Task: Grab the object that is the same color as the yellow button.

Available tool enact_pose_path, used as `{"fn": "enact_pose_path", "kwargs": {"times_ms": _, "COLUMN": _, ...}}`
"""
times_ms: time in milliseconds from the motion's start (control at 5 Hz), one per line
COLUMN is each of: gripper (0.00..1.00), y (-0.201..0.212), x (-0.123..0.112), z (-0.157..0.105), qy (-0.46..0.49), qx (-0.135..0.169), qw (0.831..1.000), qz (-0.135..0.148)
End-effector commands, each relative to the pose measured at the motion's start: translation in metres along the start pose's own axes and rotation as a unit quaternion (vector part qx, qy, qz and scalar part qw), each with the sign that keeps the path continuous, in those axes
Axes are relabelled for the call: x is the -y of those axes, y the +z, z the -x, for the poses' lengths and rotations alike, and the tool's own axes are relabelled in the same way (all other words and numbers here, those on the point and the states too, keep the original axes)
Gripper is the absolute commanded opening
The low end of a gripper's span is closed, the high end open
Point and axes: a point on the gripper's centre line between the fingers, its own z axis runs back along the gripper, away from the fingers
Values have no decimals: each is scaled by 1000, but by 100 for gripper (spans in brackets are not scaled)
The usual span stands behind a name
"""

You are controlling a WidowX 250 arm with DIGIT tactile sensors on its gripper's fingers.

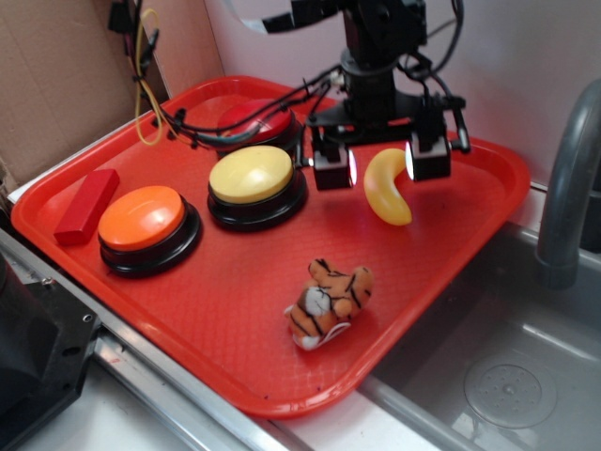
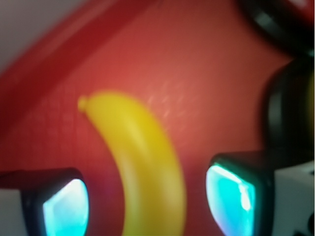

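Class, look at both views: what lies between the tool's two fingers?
The banana lies between the open tool's fingers, untouched by either; the wrist view shows red tray in both gaps.

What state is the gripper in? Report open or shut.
Open. The gripper has a finger on each side of the banana, and the wrist view shows red tray between each pad and the banana.

the pincer (image 1: 380, 166) hangs open astride the banana (image 1: 387, 188) on the tray (image 1: 225, 319), beside the yellow button (image 1: 252, 176).
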Motion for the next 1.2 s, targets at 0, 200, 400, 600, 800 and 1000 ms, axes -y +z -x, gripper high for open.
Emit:
{"fn": "enact_pose_path", "kwargs": {"times_ms": 0, "gripper": 0, "y": -3, "x": -2, "z": -2, "qy": 14, "qx": 19, "qw": 1000, "qz": 7}}
{"fn": "enact_pose_path", "kwargs": {"times_ms": 200, "gripper": 0, "y": 11, "x": -2, "z": -10, "qy": -52, "qx": -14, "qw": 998, "qz": -16}}
{"fn": "enact_pose_path", "kwargs": {"times_ms": 400, "gripper": 0, "y": 52, "x": -9, "z": -20, "qy": -143, "qx": -4, "qw": 990, "qz": -12}}
{"fn": "enact_pose_path", "kwargs": {"times_ms": 600, "gripper": 0, "y": 102, "x": -25, "z": -27, "qy": -235, "qx": 4, "qw": 972, "qz": 2}}
{"fn": "enact_pose_path", "kwargs": {"times_ms": 800, "gripper": 0, "y": 145, "x": -44, "z": -23, "qy": -258, "qx": 37, "qw": 965, "qz": 37}}
{"fn": "enact_pose_path", "kwargs": {"times_ms": 1000, "gripper": 0, "y": 174, "x": -72, "z": -25, "qy": -240, "qx": 41, "qw": 966, "qz": 86}}
